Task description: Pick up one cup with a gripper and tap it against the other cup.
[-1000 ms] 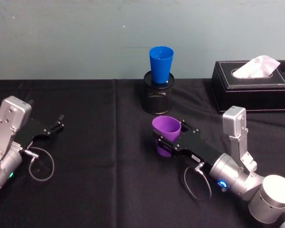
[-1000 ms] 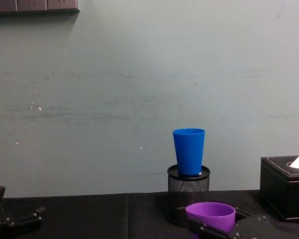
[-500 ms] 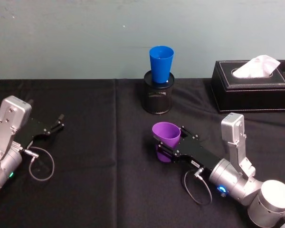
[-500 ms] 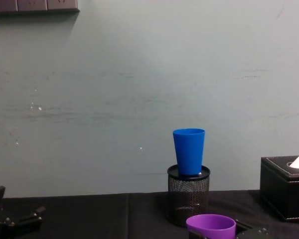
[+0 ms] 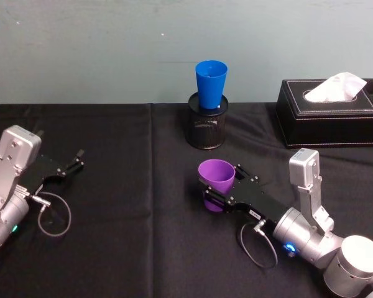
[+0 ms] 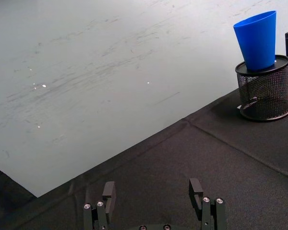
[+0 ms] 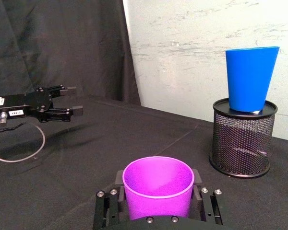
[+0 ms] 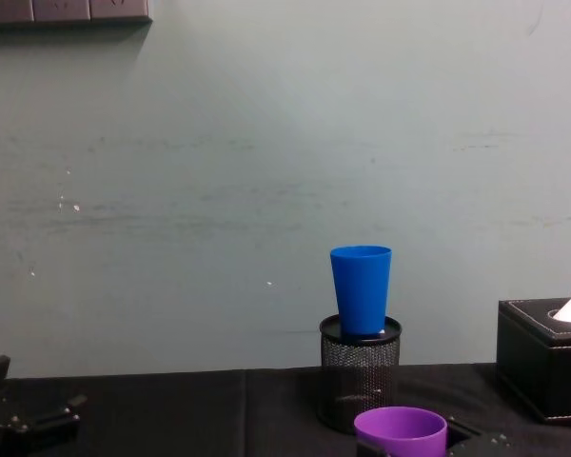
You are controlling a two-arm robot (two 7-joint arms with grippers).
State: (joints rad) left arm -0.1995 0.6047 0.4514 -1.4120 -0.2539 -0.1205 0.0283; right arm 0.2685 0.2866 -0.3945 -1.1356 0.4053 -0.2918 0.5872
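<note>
The purple cup (image 5: 216, 176) stands upright between the black fingers of my right gripper (image 5: 222, 191), which is opening around it over the black cloth, right of the table's middle. The right wrist view has the purple cup (image 7: 158, 188) close up, between the fingers. Farther back, the blue cup (image 5: 211, 83) stands upright on a black mesh pot (image 5: 206, 128), well apart from the purple cup. The chest view has the blue cup (image 8: 361, 289) above the purple cup's rim (image 8: 400, 427). My left gripper (image 5: 75, 162) rests open at the far left, holding nothing.
A black tissue box (image 5: 329, 112) with a white tissue stands at the back right, to the right of the mesh pot (image 8: 359, 375). A grey wall closes off the table's far edge. Black cloth lies bare between the two arms.
My right gripper has opened a little wider around the purple cup. The left arm has not moved.
</note>
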